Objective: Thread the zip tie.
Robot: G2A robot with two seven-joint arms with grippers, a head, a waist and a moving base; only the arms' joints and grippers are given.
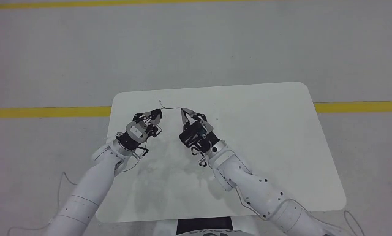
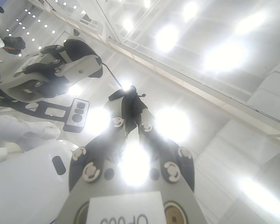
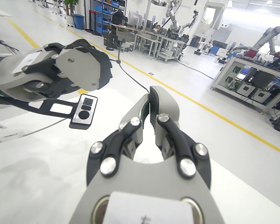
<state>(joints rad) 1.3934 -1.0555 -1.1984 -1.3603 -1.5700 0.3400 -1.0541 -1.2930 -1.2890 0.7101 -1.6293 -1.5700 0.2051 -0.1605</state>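
Note:
A thin black zip tie (image 1: pixel 170 107) hangs in the air above the white table (image 1: pixel 275 144), stretched between the two grippers near the table's far edge. My left gripper (image 1: pixel 157 115) is shut on one end of it, and a short piece sticks out past its fingertips. In the left wrist view the gripper (image 2: pixel 130 90) pinches the tie (image 2: pixel 113 75), with the right gripper (image 2: pixel 100 67) close by. My right gripper (image 1: pixel 183 112) is shut on the other end. In the right wrist view its tips (image 3: pixel 149 93) clamp the strap (image 3: pixel 133 78), which runs to the left gripper (image 3: pixel 109 68).
The white table top spreads bare to the right and towards the front. A yellow floor line (image 1: pixel 49 111) passes behind the table. Workbenches and racks (image 3: pixel 154 43) stand far off in the room.

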